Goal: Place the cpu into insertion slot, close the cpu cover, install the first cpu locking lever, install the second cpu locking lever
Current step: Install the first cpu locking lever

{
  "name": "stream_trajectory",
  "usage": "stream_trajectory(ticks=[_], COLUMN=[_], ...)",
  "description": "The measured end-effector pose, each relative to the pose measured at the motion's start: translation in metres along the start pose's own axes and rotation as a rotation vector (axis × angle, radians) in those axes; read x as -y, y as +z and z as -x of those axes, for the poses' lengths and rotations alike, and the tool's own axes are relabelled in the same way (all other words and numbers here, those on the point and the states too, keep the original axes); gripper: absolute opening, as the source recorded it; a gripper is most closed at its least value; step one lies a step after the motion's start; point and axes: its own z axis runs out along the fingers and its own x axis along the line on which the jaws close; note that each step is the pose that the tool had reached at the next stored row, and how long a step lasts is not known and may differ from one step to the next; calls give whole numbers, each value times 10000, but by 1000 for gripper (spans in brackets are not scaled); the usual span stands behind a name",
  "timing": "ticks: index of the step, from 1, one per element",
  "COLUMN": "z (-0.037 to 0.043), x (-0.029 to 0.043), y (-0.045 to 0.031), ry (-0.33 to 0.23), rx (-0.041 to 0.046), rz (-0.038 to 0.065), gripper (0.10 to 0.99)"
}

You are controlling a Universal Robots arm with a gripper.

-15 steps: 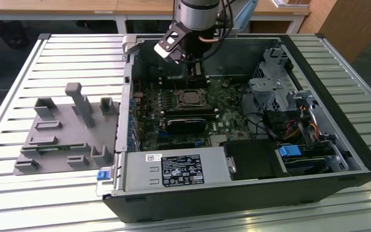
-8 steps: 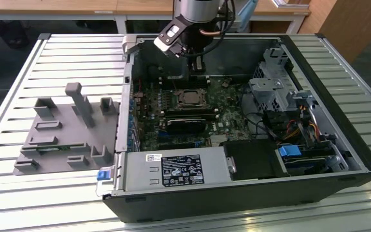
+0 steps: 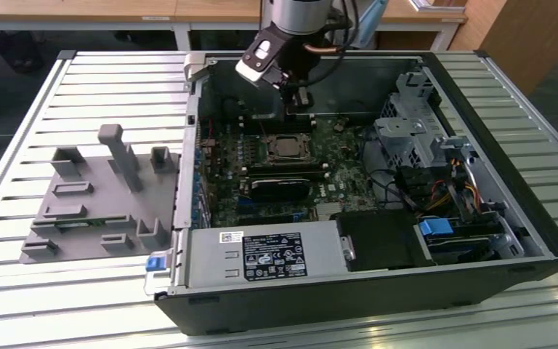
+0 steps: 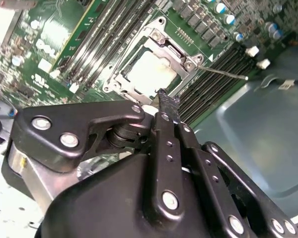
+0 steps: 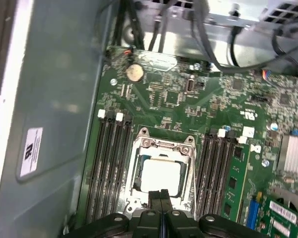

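Cpu (image 5: 160, 176) inside insertion slot (image 5: 135, 181), hand (image 5: 160, 197) just above.

Grey fixture block (image 3: 99, 196) on the exterior view's left | labelled power supply (image 3: 264, 256) at near side of the case (image 3: 357, 309) | likely a coin cell (image 5: 134, 72), apart from memory slots (image 5: 109, 163)

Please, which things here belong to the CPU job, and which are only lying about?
Job: small square silvery-beige cpu; silvery-rimmed square insertion slot holding it; thin silvery frame-shaped cpu cover; thin metal locking lever; black gripper, shut.
Lying about: grey plastic fixture; long black memory slots; silver labelled power-supply box; round coin battery.
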Motion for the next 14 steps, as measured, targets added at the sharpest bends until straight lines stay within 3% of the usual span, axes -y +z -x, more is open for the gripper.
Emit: stream_trajectory(ticks=[14], z=[0], x=[0], y=[1], ry=[-2533], rx=[-40], rz=[-63], gripper=[106])
